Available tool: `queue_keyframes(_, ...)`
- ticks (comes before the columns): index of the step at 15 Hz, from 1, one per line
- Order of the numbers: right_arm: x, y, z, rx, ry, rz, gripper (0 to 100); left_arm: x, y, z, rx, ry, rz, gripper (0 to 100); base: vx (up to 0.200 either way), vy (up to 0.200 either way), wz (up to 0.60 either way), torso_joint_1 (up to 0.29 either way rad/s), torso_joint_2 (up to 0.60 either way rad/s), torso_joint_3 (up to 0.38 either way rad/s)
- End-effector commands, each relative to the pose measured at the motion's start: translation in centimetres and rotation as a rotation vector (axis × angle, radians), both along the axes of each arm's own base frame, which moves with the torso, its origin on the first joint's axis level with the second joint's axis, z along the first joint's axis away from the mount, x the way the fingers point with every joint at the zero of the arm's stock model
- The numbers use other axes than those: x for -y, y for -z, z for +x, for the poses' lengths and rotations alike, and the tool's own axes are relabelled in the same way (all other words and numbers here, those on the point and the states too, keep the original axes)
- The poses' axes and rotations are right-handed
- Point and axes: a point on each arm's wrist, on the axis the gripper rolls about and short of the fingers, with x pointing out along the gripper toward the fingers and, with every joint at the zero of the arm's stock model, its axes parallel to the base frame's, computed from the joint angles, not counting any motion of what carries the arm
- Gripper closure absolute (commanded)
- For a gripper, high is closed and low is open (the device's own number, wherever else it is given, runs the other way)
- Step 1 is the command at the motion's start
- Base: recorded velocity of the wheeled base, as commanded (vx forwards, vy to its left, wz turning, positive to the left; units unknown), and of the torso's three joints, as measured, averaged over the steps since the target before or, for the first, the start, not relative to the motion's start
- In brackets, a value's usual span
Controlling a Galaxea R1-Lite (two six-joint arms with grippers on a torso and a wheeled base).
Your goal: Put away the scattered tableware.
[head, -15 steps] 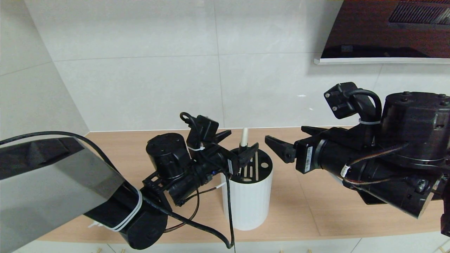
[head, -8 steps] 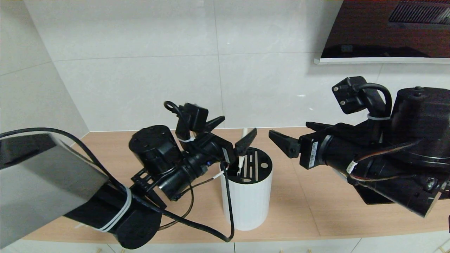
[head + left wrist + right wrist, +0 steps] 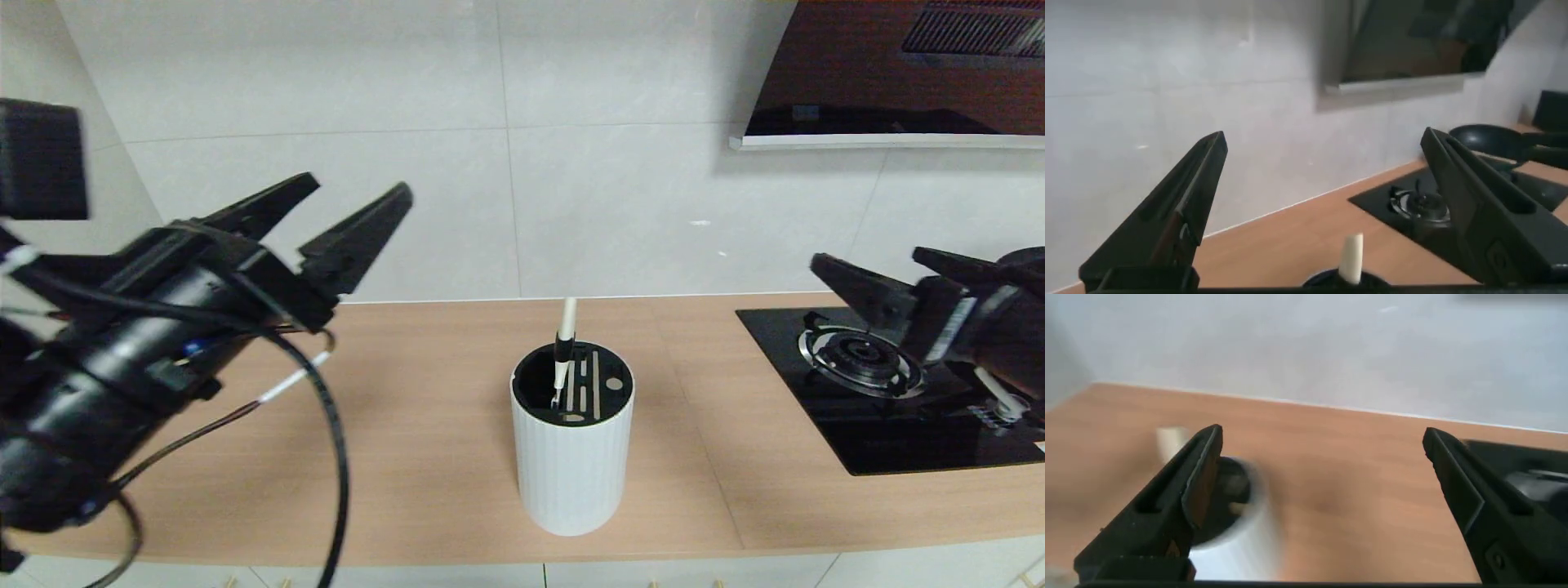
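A white ribbed utensil holder [image 3: 573, 457] with a black slotted top stands on the wooden counter [image 3: 424, 425]. One utensil with a cream handle [image 3: 566, 327] stands upright in it; its tip [image 3: 1352, 257] also shows in the left wrist view. My left gripper [image 3: 347, 214] is open and empty, raised to the left of the holder and well apart from it. My right gripper [image 3: 890, 273] is open and empty, over the stove at the right. The holder [image 3: 1233, 514] shows blurred in the right wrist view.
A black gas stove [image 3: 890, 392] sits on the counter at the right, with a range hood [image 3: 898, 73] above it. A dark pan [image 3: 1498, 140] rests on the stove in the left wrist view. A white tiled wall [image 3: 490, 147] stands behind the counter.
The left gripper has let go of the cream-handled utensil, which now stands in the holder, and has pulled up and away to the left. The right gripper has drawn back to the right.
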Motion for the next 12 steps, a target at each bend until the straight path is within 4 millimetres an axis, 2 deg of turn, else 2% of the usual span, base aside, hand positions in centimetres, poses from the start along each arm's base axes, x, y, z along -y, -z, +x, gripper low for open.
queue_keyframes(1,5.9,-0.3,-8.1,0.188,0.073,0.093,0,-7.3,0.4,-11.5,-0.016,-0.098,-0.089,0,0.000,0.000,0.00,0.000,0.00,0.000)
queue_keyframes(3,8.3,0.5,-11.1,0.278,0.194,0.115,0,-9.0,1.8,-15.1,-0.079,-0.174,-0.097,0,0.000,0.000,0.00,0.000,0.00,0.000)
queue_keyframes(4,8.9,0.9,-12.6,0.316,0.203,0.122,0,-9.4,2.7,-17.0,-0.088,-0.180,-0.102,0,0.000,0.000,0.00,0.000,0.00,0.000)
queue_keyframes(6,9.7,2.5,-14.8,0.297,0.204,0.115,0,-9.5,4.0,-19.4,-0.104,-0.157,-0.157,0,0.000,0.000,0.00,0.000,0.00,0.000)
queue_keyframes(9,10.4,4.2,-17.2,0.284,0.223,0.130,0,-9.5,5.8,-21.9,-0.091,-0.185,-0.201,0,0.000,0.000,0.00,0.000,0.00,0.000)
queue_keyframes(10,10.7,5.3,-18.2,0.282,0.239,0.130,0,-9.4,7.0,-22.5,-0.072,-0.221,-0.205,0,0.000,0.000,0.00,0.000,0.00,0.000)
queue_keyframes(12,10.8,7.1,-19.4,0.286,0.285,0.123,0,-9.2,8.5,-22.9,-0.046,-0.255,-0.205,0,0.000,0.000,0.00,0.000,0.00,0.000)
